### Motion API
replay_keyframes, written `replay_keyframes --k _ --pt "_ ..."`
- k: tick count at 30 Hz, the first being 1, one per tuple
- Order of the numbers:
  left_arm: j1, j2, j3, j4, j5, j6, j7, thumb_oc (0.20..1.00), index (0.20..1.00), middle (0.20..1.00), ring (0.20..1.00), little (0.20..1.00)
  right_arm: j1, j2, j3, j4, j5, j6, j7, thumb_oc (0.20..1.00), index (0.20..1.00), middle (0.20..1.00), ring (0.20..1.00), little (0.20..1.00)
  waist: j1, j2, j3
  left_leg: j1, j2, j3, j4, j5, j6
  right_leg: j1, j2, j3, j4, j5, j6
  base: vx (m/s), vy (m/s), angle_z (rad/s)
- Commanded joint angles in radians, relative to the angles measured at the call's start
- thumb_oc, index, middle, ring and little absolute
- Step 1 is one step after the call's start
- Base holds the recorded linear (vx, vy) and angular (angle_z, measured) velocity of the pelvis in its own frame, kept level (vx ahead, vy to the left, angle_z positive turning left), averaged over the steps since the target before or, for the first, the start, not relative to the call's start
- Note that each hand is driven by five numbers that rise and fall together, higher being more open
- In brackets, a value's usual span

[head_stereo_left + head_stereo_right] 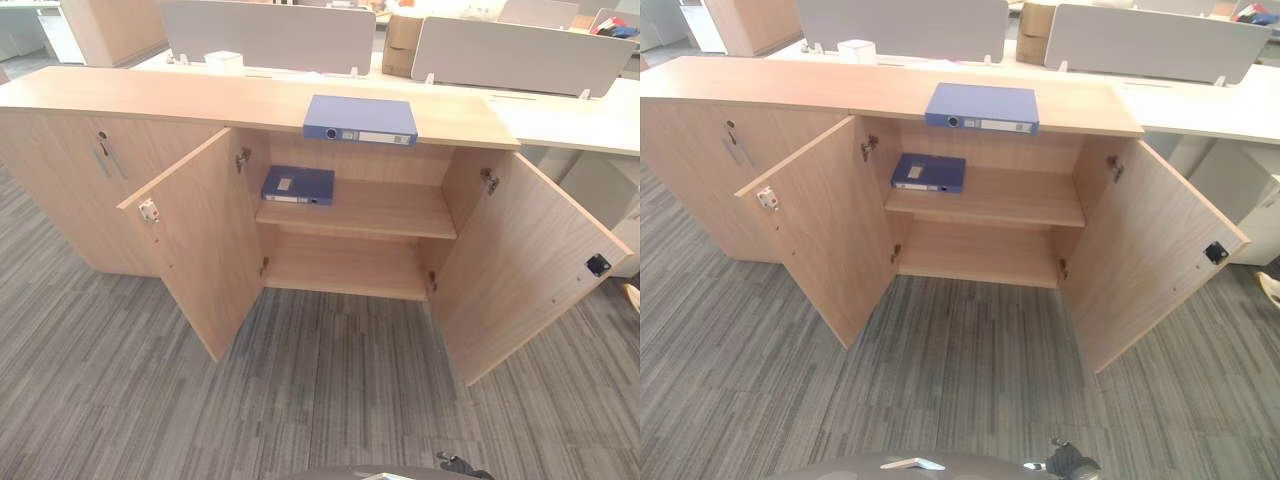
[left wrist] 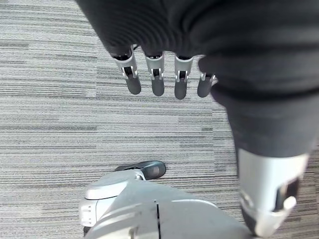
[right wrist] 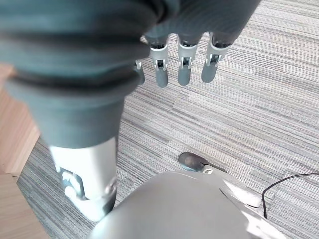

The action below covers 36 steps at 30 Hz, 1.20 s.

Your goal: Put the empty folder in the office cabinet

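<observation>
Office cabinet [image 1: 90, 180] spans the upper half of the head views, both doors of its right section swung open. A blue folder [image 1: 361, 119] lies flat on the cabinet top, upper centre, spine forward at the front edge. A second, darker blue folder [image 1: 298, 185] lies flat at the left end of the upper shelf [image 1: 380, 210], just below the first. Left hand [image 2: 157, 74] hangs over grey carpet [image 1: 320, 390], fingers straight, holding nothing. Right hand [image 3: 184, 64] likewise: fingers straight, empty.
</observation>
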Motion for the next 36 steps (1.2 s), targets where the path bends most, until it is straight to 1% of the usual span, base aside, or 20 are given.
replay_keyframes --k 1,18,24,25,26,27,28,29,30,31,32,33,34,35,36 --pt "-0.037 -0.009 0.003 0.063 -0.017 -0.012 0.002 1.000 1.000 1.000 1.000 1.000 -0.012 -0.030 0.034 0.070 0.008 0.001 0.008 1.000 1.000 1.000 1.000 1.000 -0.010 0.015 -0.010 -0.028 0.006 0.050 -0.010 0.002 -0.049 0.049 -0.028 -0.026 0.002 -0.058 0.085 0.00 0.000 0.00" --pt "-0.038 -0.012 0.005 0.064 -0.022 -0.011 0.003 1.000 1.000 1.000 1.000 1.000 -0.010 -0.029 0.033 0.068 0.007 0.001 0.010 1.000 1.000 1.000 1.000 1.000 -0.013 0.017 -0.009 -0.027 0.008 0.051 -0.010 0.003 -0.051 0.050 -0.029 -0.029 0.002 -0.059 0.085 0.00 0.000 0.00" --pt "-0.040 -0.011 0.019 0.055 -0.056 -0.009 0.011 1.000 1.000 1.000 1.000 1.000 -0.011 -0.035 0.038 0.053 -0.002 0.001 0.006 1.000 1.000 1.000 1.000 1.000 -0.014 0.014 0.005 -0.028 0.013 0.048 -0.010 0.003 -0.055 0.044 -0.027 -0.037 0.015 -0.066 0.080 -0.01 -0.031 0.01" --pt "-0.042 -0.004 0.027 0.052 -0.064 -0.010 0.016 1.000 1.000 1.000 1.000 1.000 -0.015 -0.037 0.039 0.050 -0.002 0.001 0.007 1.000 1.000 1.000 1.000 1.000 -0.011 0.013 0.012 -0.035 0.016 0.047 0.005 0.005 -0.057 0.043 -0.026 -0.036 0.020 -0.069 0.079 -0.16 -0.102 0.01" --pt "-0.055 0.013 0.035 0.044 -0.093 -0.011 0.025 1.000 1.000 1.000 1.000 1.000 -0.030 -0.045 0.048 0.040 -0.003 0.001 0.006 1.000 1.000 1.000 1.000 1.000 0.001 -0.003 0.061 -0.154 0.021 0.050 0.189 -0.009 -0.078 0.027 -0.036 -0.031 0.041 -0.079 0.067 -0.23 -0.127 0.00" --pt "-0.063 0.020 0.037 0.038 -0.101 -0.010 0.026 1.000 1.000 1.000 1.000 1.000 -0.035 -0.048 0.053 0.031 -0.004 0.000 0.005 1.000 1.000 1.000 1.000 1.000 0.003 -0.012 0.083 -0.230 0.028 0.051 0.306 -0.005 -0.095 0.017 -0.040 -0.032 0.050 -0.078 0.059 -0.29 -0.177 0.12" --pt "-0.078 0.026 0.035 0.029 -0.112 -0.010 0.032 1.000 1.000 1.000 1.000 1.000 -0.042 -0.056 0.050 0.027 0.000 0.001 0.005 1.000 1.000 1.000 1.000 1.000 0.014 -0.021 0.115 -0.318 0.038 0.039 0.440 0.032 -0.116 0.015 -0.042 -0.035 0.057 -0.077 0.047 -0.15 -0.114 0.12" --pt "-0.078 0.026 0.035 0.029 -0.112 -0.010 0.032 1.000 1.000 1.000 1.000 1.000 -0.042 -0.056 0.050 0.027 0.000 0.001 0.005 1.000 1.000 1.000 1.000 1.000 0.014 -0.021 0.115 -0.318 0.038 0.039 0.440 0.032 -0.116 0.015 -0.042 -0.035 0.057 -0.077 0.047 -0.09 -0.117 0.27" --pt "-0.082 0.025 0.031 0.030 -0.114 -0.012 0.038 1.000 1.000 1.000 1.000 1.000 -0.045 -0.061 0.044 0.026 0.009 0.001 0.003 1.000 1.000 1.000 1.000 1.000 0.015 -0.028 0.130 -0.372 0.055 0.039 0.501 0.058 -0.124 0.016 -0.044 -0.039 0.059 -0.081 0.042 0.03 -0.061 0.08" --pt "-0.078 0.025 0.032 0.035 -0.114 -0.011 0.040 1.000 1.000 1.000 1.000 1.000 -0.042 -0.068 0.035 0.026 0.017 0.000 0.001 1.000 1.000 1.000 1.000 1.000 0.015 -0.028 0.136 -0.409 0.084 0.060 0.501 0.076 -0.119 0.023 -0.043 -0.047 0.056 -0.093 0.039 0.11 -0.053 0.07" --pt "-0.068 0.026 0.039 0.042 -0.111 -0.010 0.036 1.000 1.000 1.000 1.000 1.000 -0.034 -0.071 0.027 0.024 0.029 0.000 -0.001 1.000 1.000 1.000 1.000 1.000 0.021 -0.028 0.135 -0.428 0.109 0.092 0.457 0.078 -0.105 0.037 -0.043 -0.050 0.055 -0.107 0.035 0.28 0.034 -0.09" --pt "-0.038 0.021 0.044 0.057 -0.101 -0.010 0.029 1.000 1.000 1.000 1.000 1.000 -0.032 -0.077 0.017 0.017 0.052 -0.002 -0.002 1.000 1.000 1.000 1.000 1.000 0.043 -0.017 0.142 -0.474 0.131 0.107 0.353 0.133 -0.094 0.049 -0.025 -0.042 0.059 -0.127 0.030 0.33 0.085 0.06" --pt "-0.023 0.020 0.043 0.063 -0.094 -0.009 0.027 1.000 1.000 1.000 1.000 1.000 -0.033 -0.083 0.018 0.012 0.058 -0.006 -0.001 1.000 1.000 1.000 1.000 1.000 0.056 -0.002 0.152 -0.472 0.135 0.094 0.267 0.196 -0.103 0.064 -0.010 -0.038 0.063 -0.145 0.027 0.35 0.104 0.11" --pt "-0.018 0.022 0.047 0.063 -0.096 -0.013 0.031 1.000 1.000 1.000 1.000 1.000 -0.039 -0.090 0.023 0.005 0.060 -0.013 -0.008 1.000 1.000 1.000 1.000 1.000 0.072 0.006 0.167 -0.515 0.135 0.082 0.197 0.229 -0.109 0.081 -0.005 -0.030 0.067 -0.168 0.023 0.30 0.106 -0.03" --pt "-0.016 0.023 0.053 0.065 -0.093 -0.014 0.033 1.000 1.000 1.000 1.000 1.000 -0.044 -0.093 0.026 0.001 0.057 -0.014 -0.010 1.000 1.000 1.000 1.000 1.000 0.085 0.020 0.169 -0.528 0.149 0.076 0.118 0.260 -0.119 0.098 0.003 -0.020 0.066 -0.181 0.023 0.31 0.098 0.12"
